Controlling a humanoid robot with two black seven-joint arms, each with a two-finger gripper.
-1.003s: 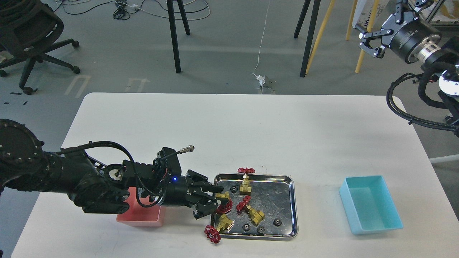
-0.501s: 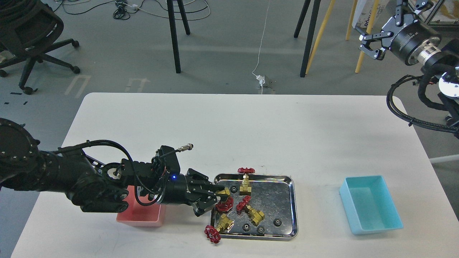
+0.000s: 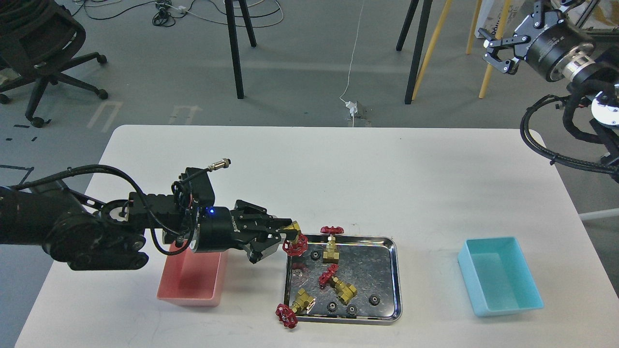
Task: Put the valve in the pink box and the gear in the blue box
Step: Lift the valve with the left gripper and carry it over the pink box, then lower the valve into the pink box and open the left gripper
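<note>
My left gripper [image 3: 286, 236] is shut on a brass valve [image 3: 293, 239] with a dark red handwheel and holds it lifted above the left rim of the steel tray [image 3: 392, 270]. Three more valves lie in the tray: one upright at the back [image 3: 331, 241], one in the middle [image 3: 338, 282], one hanging over the front left corner [image 3: 294, 309]. Several small black gears [image 3: 374, 300] lie in the tray. The pink box [image 3: 193, 280] sits left of the tray, partly under my left arm. The blue box [image 3: 500, 282] sits at the right. My right gripper [image 3: 493, 46] is open, high at the far right.
The white table [image 3: 338, 169] carries the tray and both boxes. Beyond it are chair and stool legs, cables on the floor and an office chair [image 3: 38, 53] at the far left.
My left gripper closed on a valve at the tray's left side and lifted it up and back. The left arm rose and uncovered more of the pink box. The right gripper stayed where it was.
</note>
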